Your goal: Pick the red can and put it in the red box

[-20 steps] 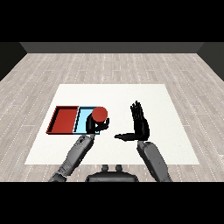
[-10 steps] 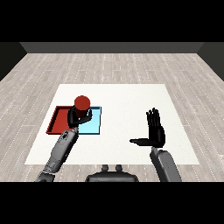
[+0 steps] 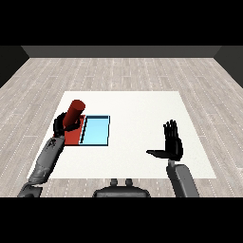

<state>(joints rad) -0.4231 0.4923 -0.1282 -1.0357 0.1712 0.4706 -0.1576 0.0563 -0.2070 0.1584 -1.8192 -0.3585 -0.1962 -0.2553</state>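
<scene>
My left hand (image 3: pixel 62 124) is curled round the red can (image 3: pixel 74 114), which leans to the right above the red tray (image 3: pixel 72 136). The can and hand cover much of that tray's upper left part. The light blue tray (image 3: pixel 96 131) lies directly to the right of the red one, with nothing in it. My right hand (image 3: pixel 172 144) is raised over the table's right side, fingers straight up and thumb pointing left, holding nothing.
Both trays sit at the left side of the white table (image 3: pixel 137 109). Grey wooden floor surrounds the table on all sides. The table's left edge runs close beside my left forearm (image 3: pixel 46 161).
My left hand has carried the red can leftward, from over the light blue tray to over the red tray. My right hand has drawn back to the right and lower.
</scene>
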